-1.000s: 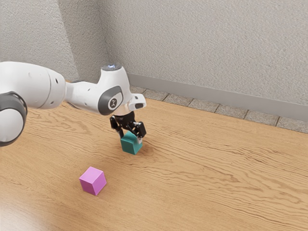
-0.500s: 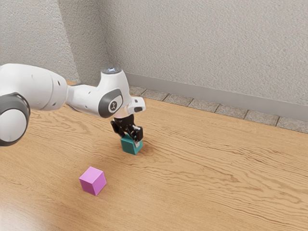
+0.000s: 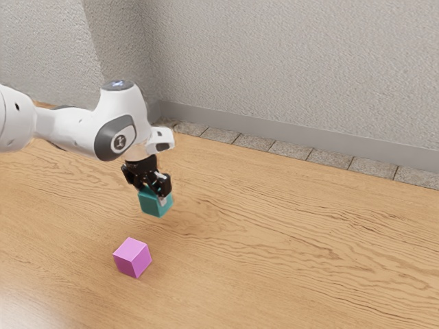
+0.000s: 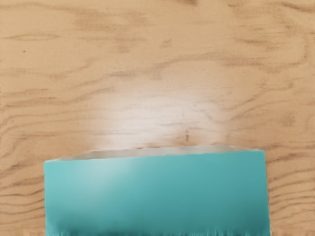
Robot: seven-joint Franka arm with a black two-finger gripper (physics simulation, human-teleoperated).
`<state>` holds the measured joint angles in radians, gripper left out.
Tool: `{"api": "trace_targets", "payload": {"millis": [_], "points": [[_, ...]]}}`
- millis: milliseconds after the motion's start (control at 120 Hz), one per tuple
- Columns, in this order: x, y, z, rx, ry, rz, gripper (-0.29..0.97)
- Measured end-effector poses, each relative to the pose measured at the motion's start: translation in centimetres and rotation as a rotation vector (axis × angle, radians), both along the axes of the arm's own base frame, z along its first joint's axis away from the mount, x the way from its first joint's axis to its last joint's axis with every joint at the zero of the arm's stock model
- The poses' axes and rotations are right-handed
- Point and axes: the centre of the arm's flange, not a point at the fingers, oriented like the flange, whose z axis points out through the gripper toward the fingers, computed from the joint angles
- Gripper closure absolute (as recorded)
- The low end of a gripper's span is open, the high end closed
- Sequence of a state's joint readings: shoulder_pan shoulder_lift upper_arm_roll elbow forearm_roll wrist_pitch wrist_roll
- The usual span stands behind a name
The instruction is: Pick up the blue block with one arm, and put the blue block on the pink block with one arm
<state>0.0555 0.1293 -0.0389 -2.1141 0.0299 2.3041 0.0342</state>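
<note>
Gripper [image 3: 155,190]: black fingers were closed on the blue block from two sides, holding its upper half, at the end of the white arm [image 3: 82,130]
Blue block [image 3: 155,205]: teal in tone, it hung clear of the wooden table [image 3: 309,233], beyond the pink block and a little to the exterior view's right of it, near but not yet above it
Pink block [image 3: 132,257]: rested alone on the table, untouched
Wrist view: the blue block [image 4: 156,194] sat just under the hand, with bare table [image 4: 157,73] past its edge
Change over the last second: the fingers had shut on the block where it stood on the table, then the arm had lifted it and carried it toward the pink block
Meaning for the task: the pick-up appeared done; the carry was under way, and centring over the pink block, lowering and release remained
</note>
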Motion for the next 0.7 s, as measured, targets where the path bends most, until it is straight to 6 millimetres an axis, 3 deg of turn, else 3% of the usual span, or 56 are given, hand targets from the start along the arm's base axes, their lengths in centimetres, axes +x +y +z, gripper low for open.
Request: {"api": "trace_targets", "payload": {"millis": [183, 308, 467, 625, 700], "points": [[-6.6, -0.2, -0.2, 0.004, -0.002, 0.031, 0.33], [-9.9, -0.2, -0.1, 0.007, -0.007, 0.056, 0.33], [-11.9, -0.3, -0.6, 0.009, 0.002, 0.081, 0.34], [-11.9, -0.3, -1.2, 0.017, 0.005, 0.09, 0.33], [-11.8, -0.3, -1.3, 0.019, 0.005, 0.091, 0.25]]}}
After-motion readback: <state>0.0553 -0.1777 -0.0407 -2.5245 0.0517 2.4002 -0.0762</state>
